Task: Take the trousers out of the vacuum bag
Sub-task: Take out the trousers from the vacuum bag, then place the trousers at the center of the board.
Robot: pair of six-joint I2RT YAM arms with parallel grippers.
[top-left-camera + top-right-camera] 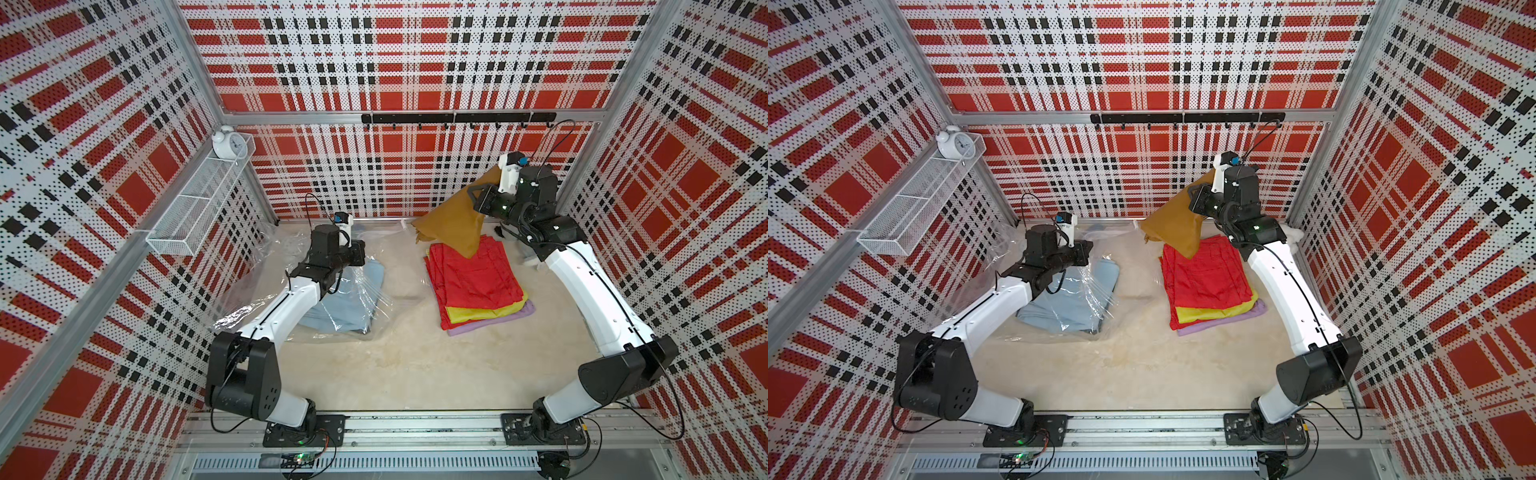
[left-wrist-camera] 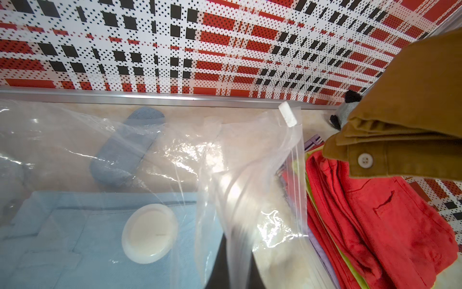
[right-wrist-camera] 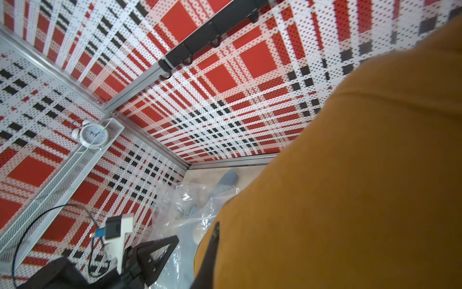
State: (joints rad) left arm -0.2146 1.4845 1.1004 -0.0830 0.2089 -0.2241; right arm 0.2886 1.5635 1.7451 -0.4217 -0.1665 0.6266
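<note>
Both claws clamped: right gripper point(image 1: 473, 196) on mustard-brown folded trousers point(image 1: 453, 226) (above the red pile point(image 1: 473, 278)), left gripper point(image 1: 360, 254) on crinkly transparent vacuum bag point(image 2: 245, 162).

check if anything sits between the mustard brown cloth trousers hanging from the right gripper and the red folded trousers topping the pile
Nothing visible does. The mustard brown cloth trousers hang from the right gripper over the far end of the red folded trousers; the clear plastic vacuum bag lies aside.

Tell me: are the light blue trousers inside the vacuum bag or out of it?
Inside. The clear vacuum bag covers the light blue trousers in a top view; its valve cap lies over them.
</note>
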